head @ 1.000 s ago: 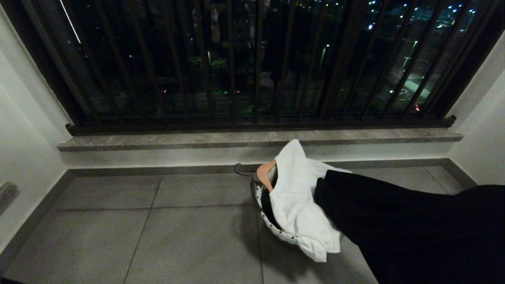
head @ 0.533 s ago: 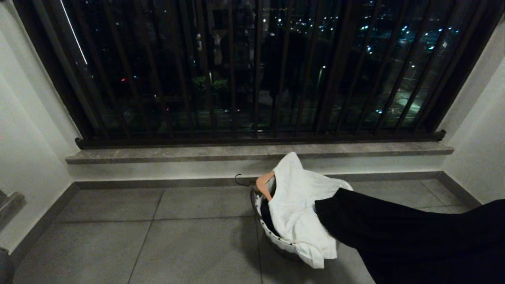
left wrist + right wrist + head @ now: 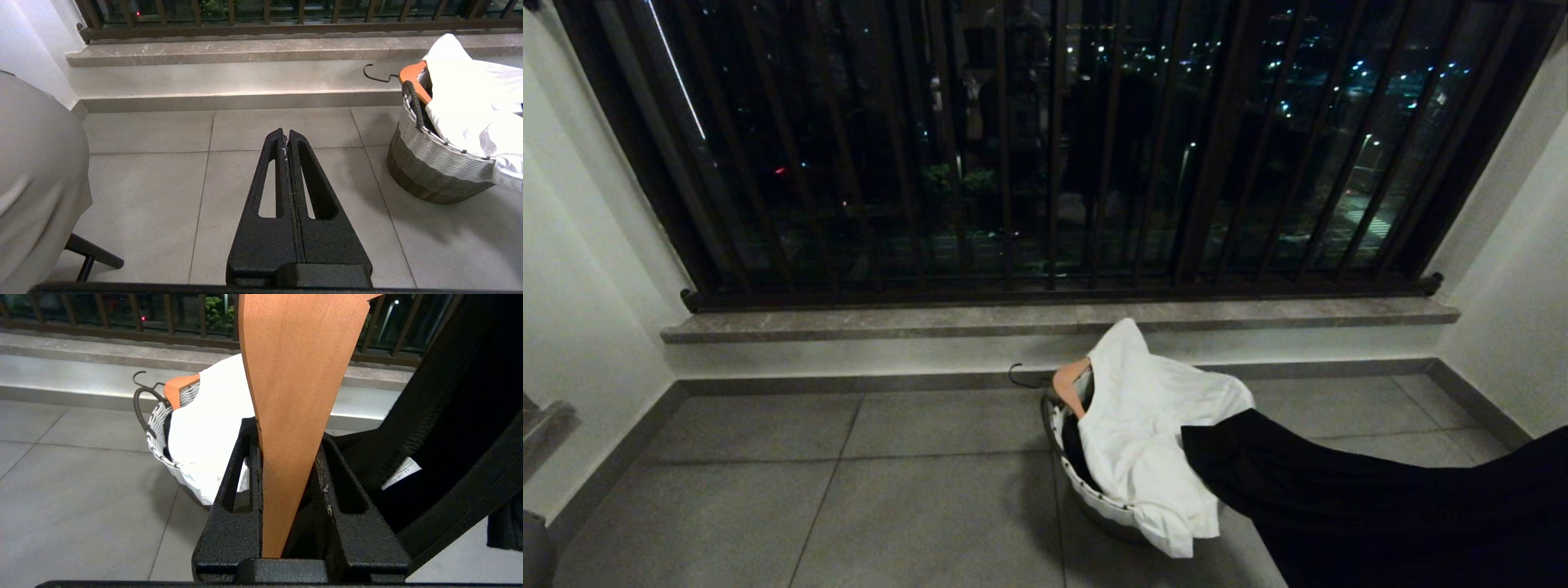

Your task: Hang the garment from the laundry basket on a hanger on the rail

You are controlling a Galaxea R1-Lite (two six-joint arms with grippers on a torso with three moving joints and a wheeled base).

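L tool [image 3: 288, 141] shut, empty, low; R tool [image 3: 288, 449] clamped on wooden hanger [image 3: 298, 375]

I am viewing the laundry basket [image 3: 1094, 490] standing on the floor [image 3: 849, 490], in front of the window ledge [image 3: 931, 322]. A shirt [image 3: 1143, 433] is lying in and over the basket, with a hanger [image 3: 1068, 381] sticking out at its rear left. A dark garment [image 3: 1339, 498] is stretching from the right, overlapping the shirt's right side.
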